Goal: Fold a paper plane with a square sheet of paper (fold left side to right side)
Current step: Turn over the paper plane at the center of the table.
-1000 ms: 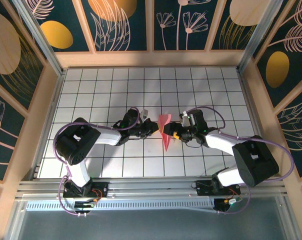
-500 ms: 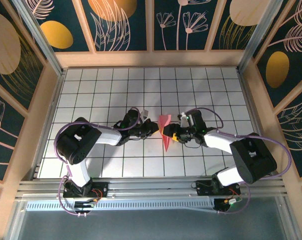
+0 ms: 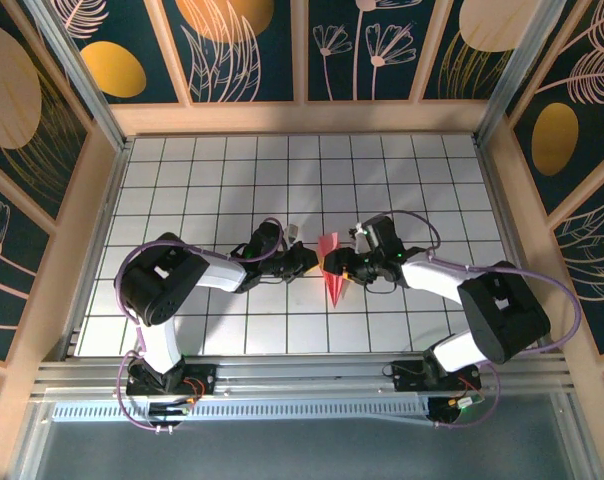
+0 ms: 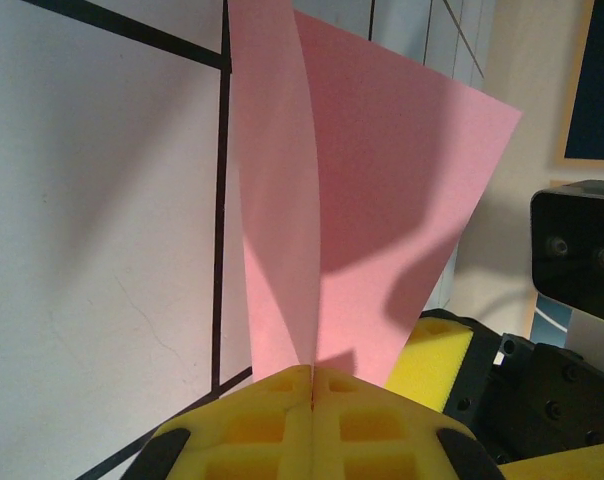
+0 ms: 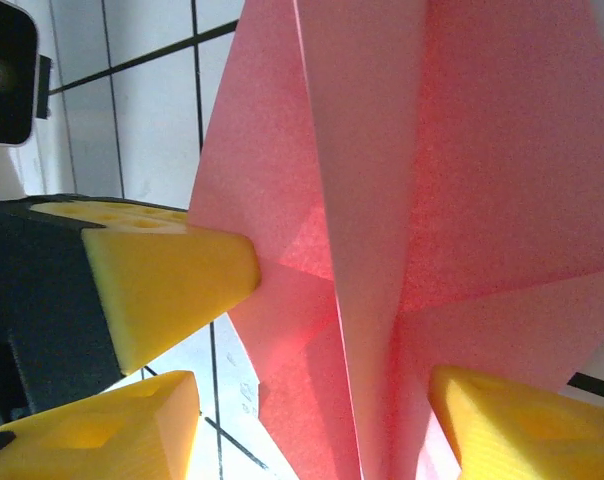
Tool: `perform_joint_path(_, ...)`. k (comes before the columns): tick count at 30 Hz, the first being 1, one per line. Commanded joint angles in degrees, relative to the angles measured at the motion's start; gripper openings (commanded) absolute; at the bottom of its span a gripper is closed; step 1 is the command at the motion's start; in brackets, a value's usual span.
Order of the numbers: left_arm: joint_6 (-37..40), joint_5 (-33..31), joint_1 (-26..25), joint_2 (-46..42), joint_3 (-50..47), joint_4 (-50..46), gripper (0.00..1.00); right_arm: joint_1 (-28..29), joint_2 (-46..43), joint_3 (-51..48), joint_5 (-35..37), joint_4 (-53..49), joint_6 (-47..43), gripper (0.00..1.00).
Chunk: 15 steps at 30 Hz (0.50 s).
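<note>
Left gripper [image 4: 312, 378] is pinching the narrow salmon-pink folded paper plane [image 3: 332, 270], pads together, mid white grid-tiled table [image 3: 232, 180]. Right gripper [image 5: 312, 388] is straddling its creased layers, yellow fingers [image 5: 132, 425] apart.

Narrow salmon-pink paper plane [image 3: 332, 270], creased, tip pointing nearward

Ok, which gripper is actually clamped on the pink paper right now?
The left gripper: its yellow pads are pressed shut with the paper pinched between them. The right gripper has its pads apart, straddling the fold.
</note>
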Motion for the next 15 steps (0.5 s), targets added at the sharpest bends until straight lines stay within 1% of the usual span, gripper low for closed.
perform_joint_path(1, -1.1, 0.6, -0.4, 0.6, 1.1, 0.5, 0.0, 0.5, 1.1, 2.5, 3.3, -4.5, -2.4, 0.61)
perform_joint_path(3, -1.1, 0.6, -0.5, 0.7, 1.3, 0.5, 0.0, 1.8, 1.4, 3.0, 4.0, -5.4, -2.8, 0.61)
perform_joint_path(11, -1.2, 0.6, -0.6, 1.1, 1.4, 0.3, 0.0, 3.0, 2.0, 4.8, 5.9, -8.2, -3.9, 0.58)
perform_joint_path(15, -1.2, 0.5, -0.7, 1.1, 1.5, 0.3, 0.0, 3.5, 2.6, 6.1, 7.9, -10.8, -4.7, 0.53)
